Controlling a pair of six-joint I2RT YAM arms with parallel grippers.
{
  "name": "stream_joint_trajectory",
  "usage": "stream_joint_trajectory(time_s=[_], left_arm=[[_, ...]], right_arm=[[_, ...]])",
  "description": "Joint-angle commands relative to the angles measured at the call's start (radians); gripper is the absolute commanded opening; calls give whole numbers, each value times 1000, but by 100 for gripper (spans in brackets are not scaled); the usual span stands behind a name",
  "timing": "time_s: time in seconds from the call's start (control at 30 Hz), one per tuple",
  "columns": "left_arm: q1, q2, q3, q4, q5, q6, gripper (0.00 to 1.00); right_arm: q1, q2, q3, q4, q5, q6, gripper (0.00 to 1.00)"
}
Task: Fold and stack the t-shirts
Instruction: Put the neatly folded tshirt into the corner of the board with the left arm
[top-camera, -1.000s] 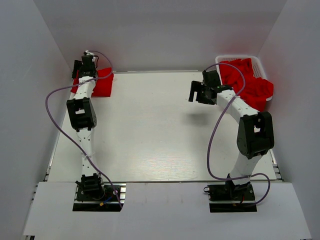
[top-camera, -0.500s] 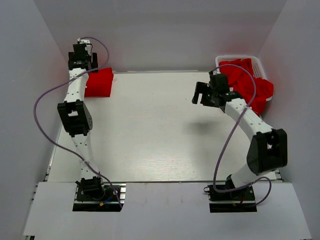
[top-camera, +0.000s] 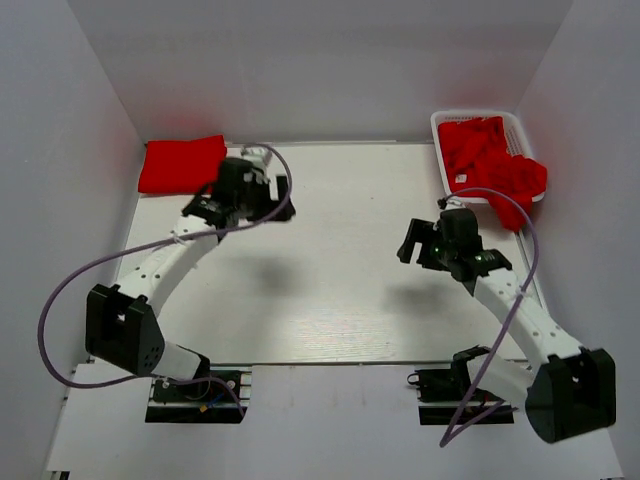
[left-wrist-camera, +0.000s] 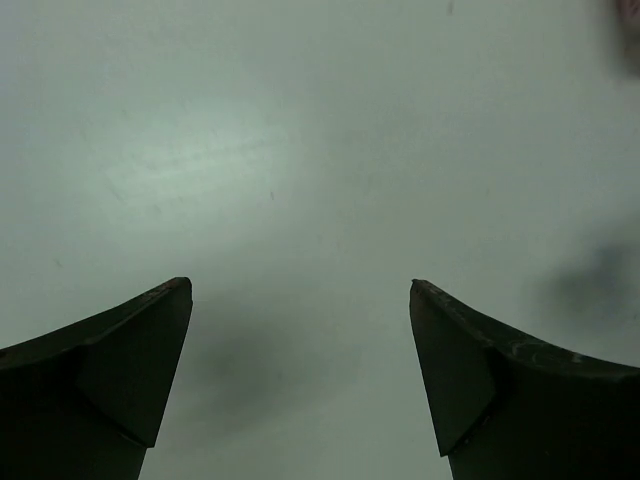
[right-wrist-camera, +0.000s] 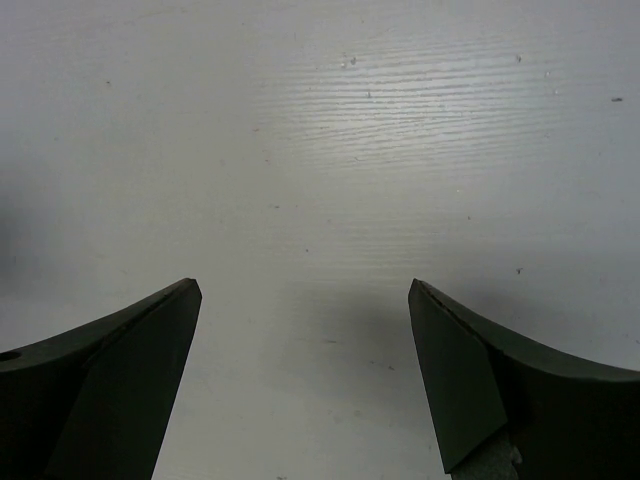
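At the near edge of the table (top-camera: 340, 270) both arms reached out over bare white surface, and neither carried anything. The right arm (top-camera: 520, 310) rose from the near right and bent inward, so that the right gripper (top-camera: 415, 245) hung above the table's right half with its jaws spread wide. Its wrist view showed only tabletop between the two dark fingers (right-wrist-camera: 110, 380). The left arm (top-camera: 165, 262) stretched further, slanting from the near left toward the middle of the far half. There the left gripper (top-camera: 268, 195) hovered with its jaws equally spread and nothing between them but the plain surface. Farther back, a folded t-shirt (top-camera: 182, 163) lay in the far left corner, just behind and to the left of the left gripper, its long side running along the back edge. At the far right stood the white basket (top-camera: 470, 114), its long axis running roughly near to far, with a loose heap of t-shirts (top-camera: 495, 165) filling it and spilling over its near right rim. That heap lay beyond the right gripper and to its right, well apart from the left one. The next pick therefore looked to fall to the right arm, which would have to swing outward and reach away from its base to get there.
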Motion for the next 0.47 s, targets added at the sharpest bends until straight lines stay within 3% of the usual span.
stream_joint_trajectory(time_s=[0.0,0.1,0.27,0.43], left_arm=[[-74,-46,-155,-12,-39,-103,100],[-133,-166,-330,70,-12,-149,100],[-190,-228,-299,-45,-188,-163,100],[-210,-231,-286,-56,-199,-163,100]], right_arm=[[-2,-122,-64,20,-8,17,90],[-1,-168,-106,-6,22,54,90],[1,-219,-150,9,-11,69,90],[-1,-280,-187,69,-62,67,90]])
